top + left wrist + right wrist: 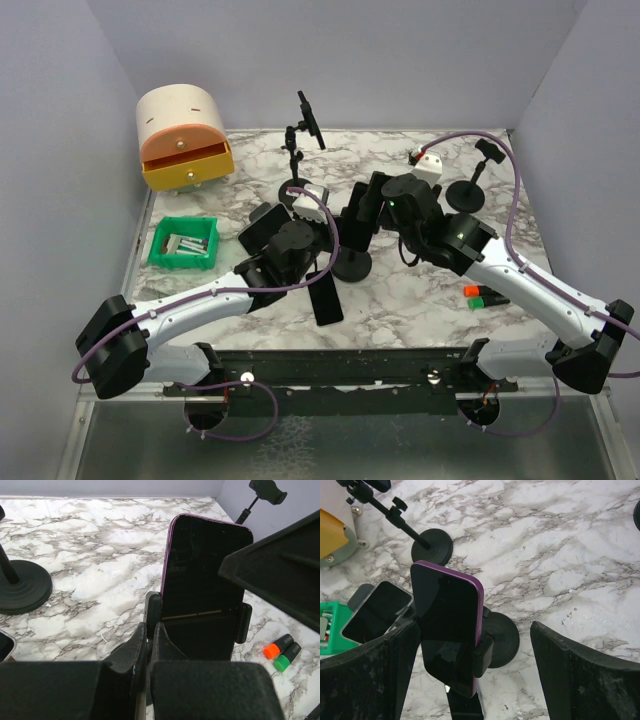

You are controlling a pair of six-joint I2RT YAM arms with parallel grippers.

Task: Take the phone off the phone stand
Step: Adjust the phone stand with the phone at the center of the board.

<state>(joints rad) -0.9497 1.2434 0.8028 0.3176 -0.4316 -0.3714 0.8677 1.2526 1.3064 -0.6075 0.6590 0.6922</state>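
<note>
Step in hand, as judged: pre-grasp, with the phone [447, 630] not yet out. Above the marble surface [570, 555], the right gripper [475, 630] straddles the phone, jaws wide apart and holding nothing. The left gripper [148, 640], lower centre of its own view, has its jaws closed against the phone stand [504, 635] cradle; whether they pinch it, cannot tell. Next move probably calls for closing the right jaws on the phone's long edges and lifting it clear of the side clamps. The phone sits centre-left in the right wrist view, clamped upright, with a dark screen and purple rim.
</note>
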